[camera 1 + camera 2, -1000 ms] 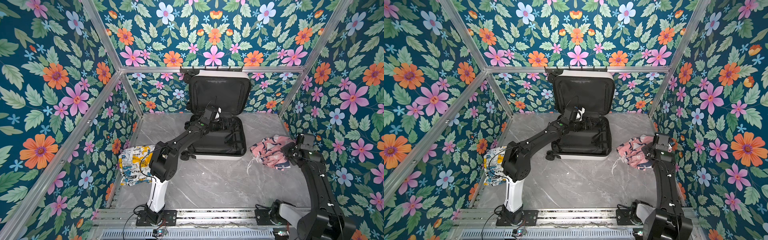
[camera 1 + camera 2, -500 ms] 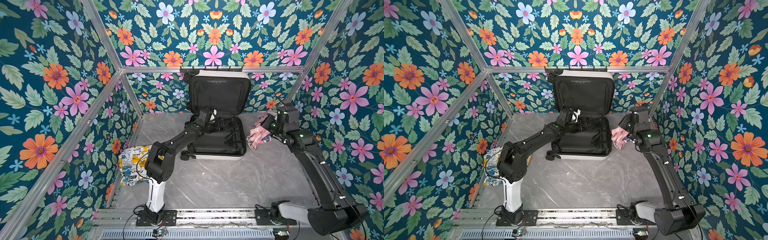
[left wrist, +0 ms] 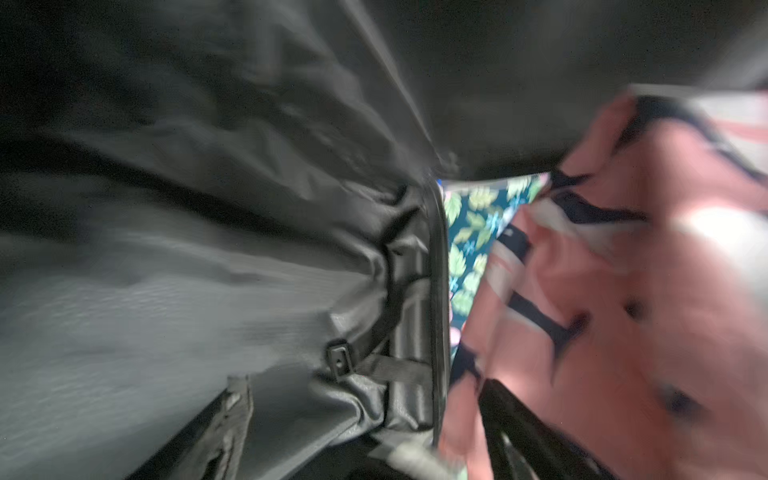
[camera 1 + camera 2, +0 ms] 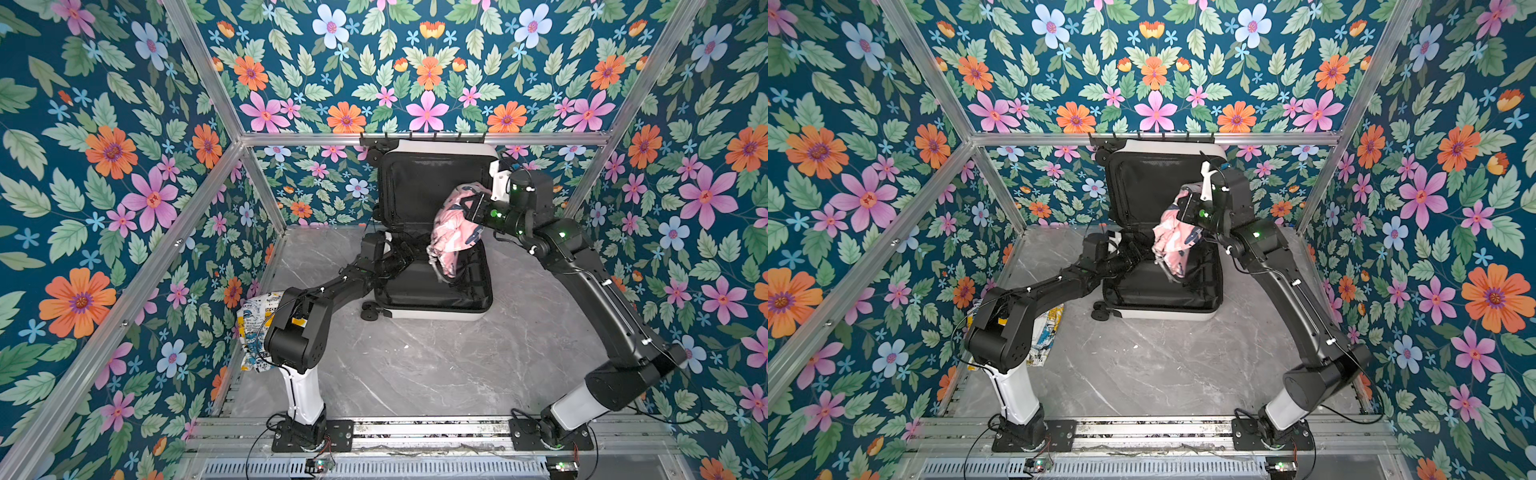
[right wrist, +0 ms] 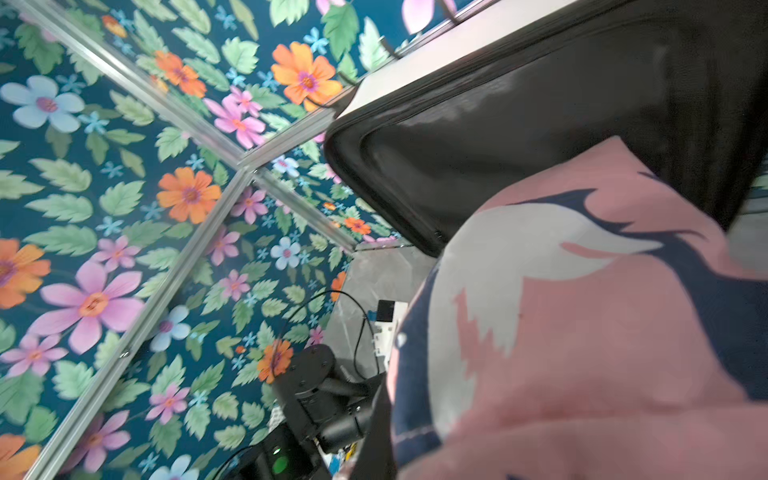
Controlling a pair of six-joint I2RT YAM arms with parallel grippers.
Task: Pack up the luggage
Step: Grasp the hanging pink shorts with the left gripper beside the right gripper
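The luggage (image 4: 432, 314) lies open at the back of the table (image 4: 415, 365), lid upright against the rear wall, so its black cavity faces up; the right gripper (image 4: 471, 205), clamped on the pink cloth (image 4: 451, 245), hangs it over the base; the left gripper (image 4: 399, 259), jaws spread, apparently empty, sits low by the base's left rim, leaving middle and right side free.

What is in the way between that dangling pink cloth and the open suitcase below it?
Nothing visible lies under the pink cloth, held by the right gripper: the luggage lining there is bare. The left gripper reaches into its left side, beside the cloth.
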